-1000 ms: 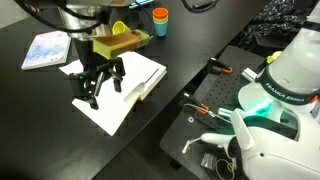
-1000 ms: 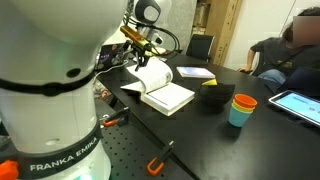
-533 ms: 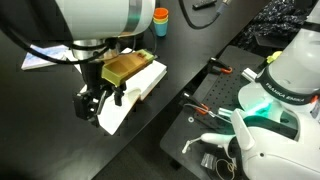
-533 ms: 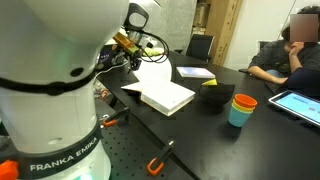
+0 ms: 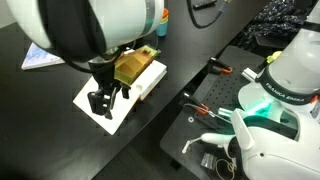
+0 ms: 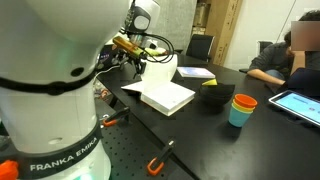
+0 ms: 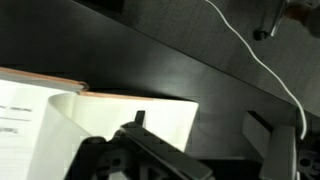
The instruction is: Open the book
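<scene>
Book (image 5: 126, 104) open flat on bench (image 5: 55, 135), white pages up, near bench's long edge; tool (image 5: 103, 103) down over the white page, contact with paper unclear; in wrist view tool (image 7: 197, 120) fingers spread wide, clamped on nothing, page edge of book (image 7: 45, 125) beside one finger; arm reaching over, wrist angled downward; bare bench beyond book; booklet (image 5: 33, 58) well apart.
</scene>
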### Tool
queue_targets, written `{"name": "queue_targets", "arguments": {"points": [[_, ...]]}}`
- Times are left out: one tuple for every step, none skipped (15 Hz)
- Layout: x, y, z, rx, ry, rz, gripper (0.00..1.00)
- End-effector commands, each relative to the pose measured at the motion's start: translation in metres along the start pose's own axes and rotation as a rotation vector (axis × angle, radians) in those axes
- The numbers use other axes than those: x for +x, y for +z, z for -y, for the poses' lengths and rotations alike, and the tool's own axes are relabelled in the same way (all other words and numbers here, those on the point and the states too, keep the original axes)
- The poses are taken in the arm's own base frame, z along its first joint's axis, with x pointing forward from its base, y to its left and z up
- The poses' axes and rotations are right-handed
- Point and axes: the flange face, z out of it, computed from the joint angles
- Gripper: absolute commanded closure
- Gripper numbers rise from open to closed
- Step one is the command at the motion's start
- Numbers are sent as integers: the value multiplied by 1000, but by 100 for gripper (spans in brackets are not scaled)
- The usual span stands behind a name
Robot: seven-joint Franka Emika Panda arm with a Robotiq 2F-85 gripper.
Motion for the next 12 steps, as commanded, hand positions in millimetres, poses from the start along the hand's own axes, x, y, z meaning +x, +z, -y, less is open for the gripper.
{"name": "queue_targets", "arguments": {"points": [[-19,-32,-33,-169,82,35,0],[-22,-41,-43,-221,112,53,0],[-22,-52,-53,-277,146,73,0],[-22,-64,-61,-336,185,95,0],[-20,-75,-67,-365,218,110,0],[-18,-83,-74,-376,248,119,0],[-17,-89,-80,-383,283,141,0],[-14,-92,-90,-370,314,147,0],[-12,-95,-97,-348,336,157,0],[-9,-96,-109,-337,360,152,0],[-7,-96,-121,-333,382,145,0],[-5,-95,-135,-320,402,143,0]]}}
